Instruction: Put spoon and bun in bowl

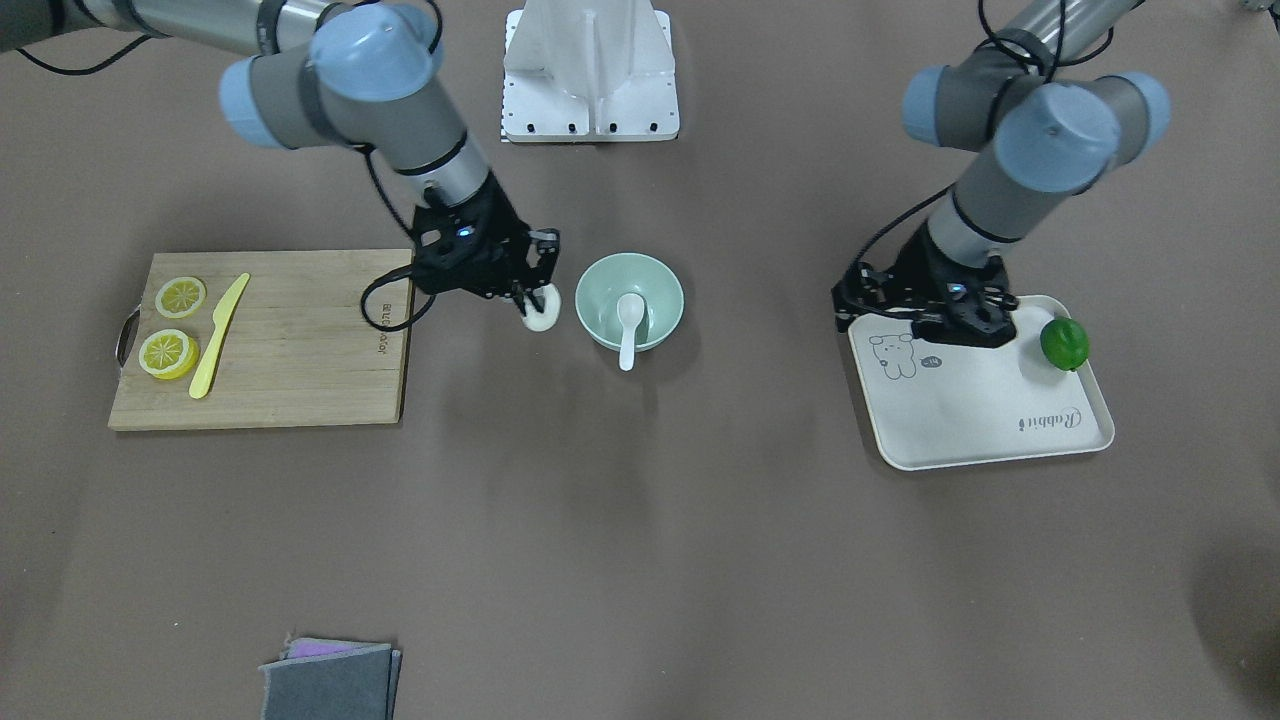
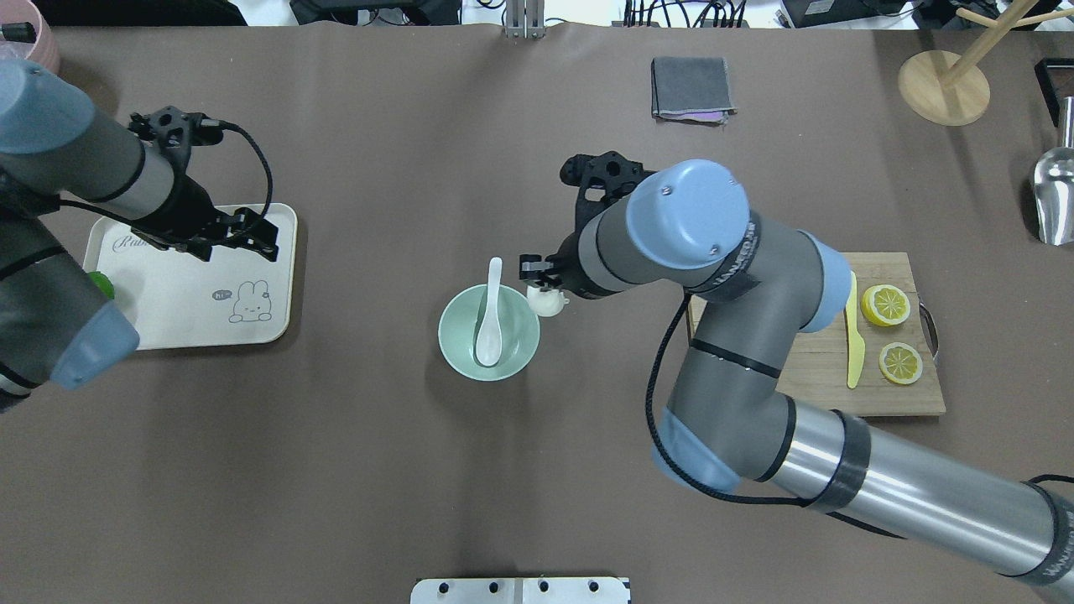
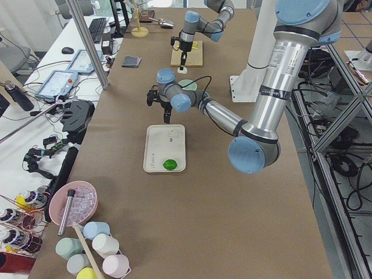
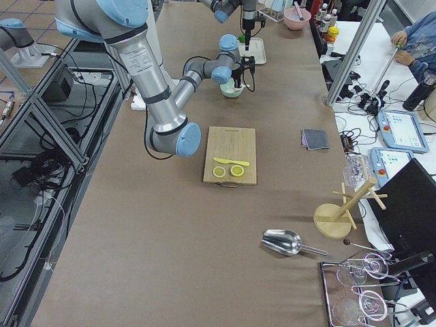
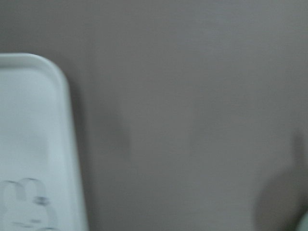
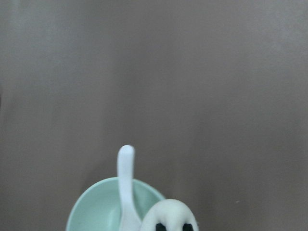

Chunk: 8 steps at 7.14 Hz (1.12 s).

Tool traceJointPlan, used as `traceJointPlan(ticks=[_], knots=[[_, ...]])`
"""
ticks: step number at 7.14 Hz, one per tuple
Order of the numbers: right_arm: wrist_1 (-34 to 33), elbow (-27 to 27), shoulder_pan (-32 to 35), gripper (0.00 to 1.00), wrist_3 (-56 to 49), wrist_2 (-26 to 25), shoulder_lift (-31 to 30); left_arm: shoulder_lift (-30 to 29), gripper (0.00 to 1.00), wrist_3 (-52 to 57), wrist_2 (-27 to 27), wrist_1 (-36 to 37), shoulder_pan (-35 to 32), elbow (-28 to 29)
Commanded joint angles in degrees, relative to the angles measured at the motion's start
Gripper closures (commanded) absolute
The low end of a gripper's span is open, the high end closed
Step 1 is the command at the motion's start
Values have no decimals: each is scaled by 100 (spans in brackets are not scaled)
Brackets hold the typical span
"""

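The mint-green bowl (image 1: 655,290) (image 2: 457,335) stands mid-table. The white spoon (image 1: 628,325) (image 2: 489,323) lies in it, scoop down, with its handle over the far rim. My right gripper (image 1: 535,300) (image 2: 545,289) is shut on the white bun (image 1: 541,310) (image 2: 548,304), held just beside the bowl's rim on the cutting-board side. The right wrist view shows the bun (image 6: 169,211) in front of the bowl (image 6: 96,207) and the spoon (image 6: 126,183). My left gripper (image 1: 968,330) (image 2: 252,239) is open and empty, over the near corner of the cream tray (image 1: 990,420) (image 2: 185,310).
A wooden cutting board (image 1: 300,350) (image 2: 805,361) carries two lemon slices (image 1: 180,297) and a yellow knife (image 1: 218,335). A green fruit (image 1: 1064,343) lies on the tray. A grey cloth (image 2: 690,87) lies at the far side. The robot's base (image 1: 590,75) and a wooden stand (image 2: 944,86) are at the edges.
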Motion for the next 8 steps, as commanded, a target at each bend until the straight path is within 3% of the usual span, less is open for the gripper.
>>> traceJointPlan(ticks=[1,2,4,5,6,7,8], knots=[[-150,-351,-421,74,427,-610,547,320,2,569,-326,-2,-403,6],[-106,-562,-421,1,629,-645,610,311,2,552,-337,-2,-394,-20],[26,-512,-413,0,605,-680,375,276,2,499,-328,-2,-377,-11],[61,-164,-317,0,587,-646,-18,276,2,551,-311,-2,-377,24],[18,553,-177,0,534,-558,-727,293,2,560,-310,-2,-385,15],[-9,1109,164,0,299,-201,-1343,319,2,586,-276,-2,-420,-11],[0,1262,655,0,-156,316,-1776,372,2,769,-266,42,-699,-46]])
